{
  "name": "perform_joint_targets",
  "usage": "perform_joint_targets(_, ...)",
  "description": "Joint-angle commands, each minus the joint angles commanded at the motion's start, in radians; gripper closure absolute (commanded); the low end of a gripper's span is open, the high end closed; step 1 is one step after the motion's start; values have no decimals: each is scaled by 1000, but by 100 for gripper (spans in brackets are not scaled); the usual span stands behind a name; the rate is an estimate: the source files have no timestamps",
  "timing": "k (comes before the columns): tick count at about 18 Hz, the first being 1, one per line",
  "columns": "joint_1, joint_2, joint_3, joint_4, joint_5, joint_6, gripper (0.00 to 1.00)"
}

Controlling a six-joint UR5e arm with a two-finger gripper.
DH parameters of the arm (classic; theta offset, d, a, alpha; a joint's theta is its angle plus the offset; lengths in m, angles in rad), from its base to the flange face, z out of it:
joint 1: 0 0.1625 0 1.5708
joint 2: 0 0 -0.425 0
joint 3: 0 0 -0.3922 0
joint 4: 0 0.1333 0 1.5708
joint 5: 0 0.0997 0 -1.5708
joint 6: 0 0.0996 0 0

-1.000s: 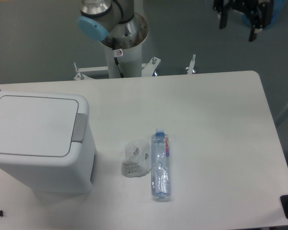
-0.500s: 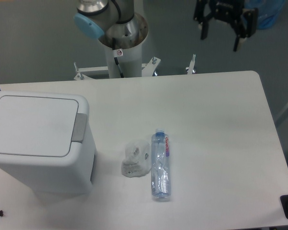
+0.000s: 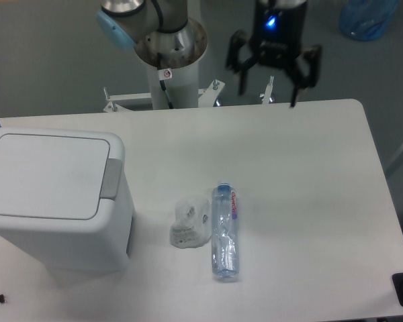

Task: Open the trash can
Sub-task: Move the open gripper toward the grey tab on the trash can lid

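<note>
Spread wide and gripping nothing, the end effector (image 3: 274, 77) hangs in the air over the far edge of the surface (image 3: 309, 174), well apart from the trash can (image 3: 54, 201) and off to its upper right in the camera view.

Going left to right from the trash can: it stands at the left end of the surface, lid (image 3: 46, 174) flat and closed, with the grey push tab (image 3: 111, 178) on the lid's right edge. Near its right side lies a crumpled clear wrapper (image 3: 190, 223), and touching or just beside that, a clear plastic bottle (image 3: 224, 230) lies on its side. Farther right the surface is bare white.

Judging from this, the step in hand is the approach. To do it well, the arm should travel toward the trash can and arrive above the grey push tab, not the lid's middle, then press straight down on it. Keeping the path high would avoid brushing the wrapper and bottle. Closing the fingers (image 3: 242, 80) first would likely give a firmer, narrower pressing point.
</note>
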Motion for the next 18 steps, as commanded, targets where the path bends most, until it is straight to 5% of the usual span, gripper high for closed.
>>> perform_joint_targets(9, -175, -95, 18, 218, -34, -514, 0)
perform_joint_targets(18, -207, -126, 9, 246, -87, -590, 0)
